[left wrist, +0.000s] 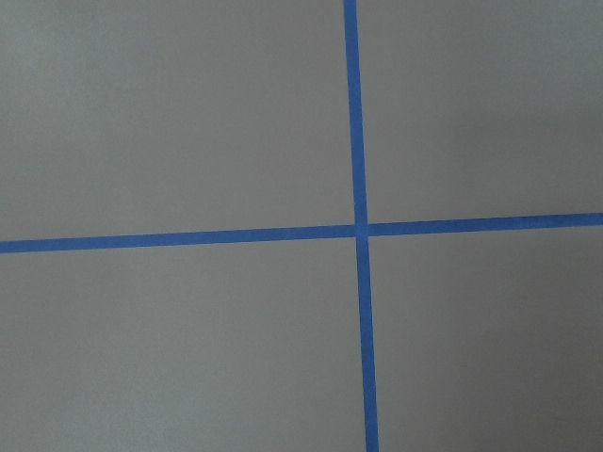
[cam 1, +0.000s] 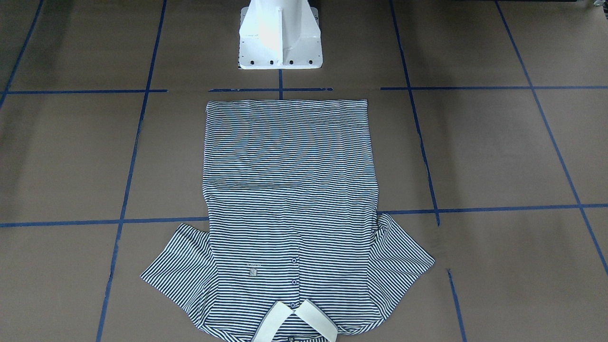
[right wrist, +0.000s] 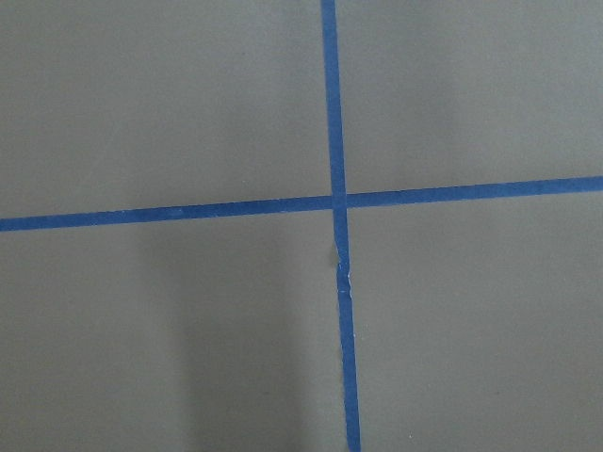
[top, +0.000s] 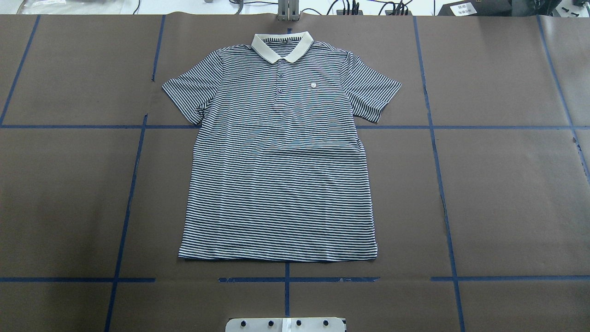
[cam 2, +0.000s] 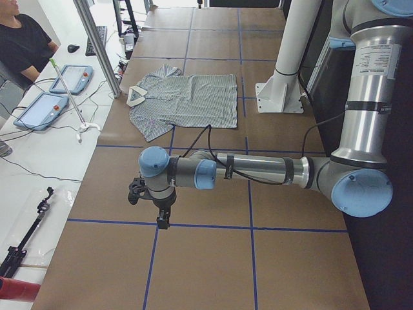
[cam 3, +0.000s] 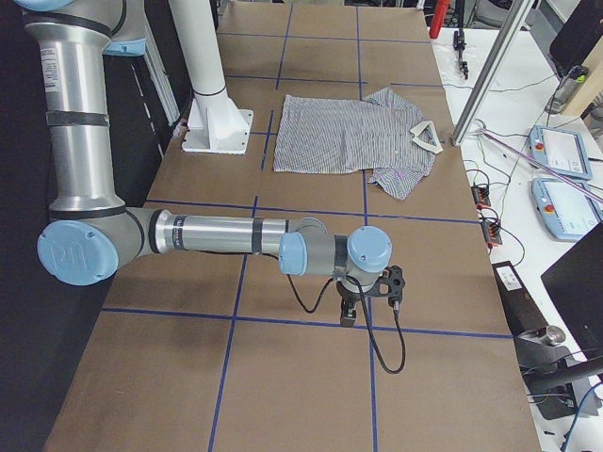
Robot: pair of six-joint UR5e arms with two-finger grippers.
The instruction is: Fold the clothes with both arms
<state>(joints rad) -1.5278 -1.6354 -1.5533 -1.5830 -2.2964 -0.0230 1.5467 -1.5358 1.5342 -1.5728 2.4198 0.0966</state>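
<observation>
The striped polo shirt (top: 281,157) lies flat and face up in the middle of the brown table, its cream collar (top: 282,44) at the far side from the base and both sleeves spread. It also shows as the shirt (cam 1: 289,199), the shirt (cam 2: 187,97) and the shirt (cam 3: 349,132). My left gripper (cam 2: 161,216) hangs over bare table far off to the shirt's side, pointing down. My right gripper (cam 3: 350,311) hangs likewise at the opposite end. I cannot tell whether either is open or shut. Both wrist views hold only table and blue tape.
The white pedestal base (cam 1: 280,38) stands just behind the shirt's hem. Blue tape lines (top: 286,279) grid the table. A side bench carries tablets (cam 2: 42,110) and cables, with a person (cam 2: 22,42) seated there. An aluminium post (cam 2: 97,45) rises beside the collar end.
</observation>
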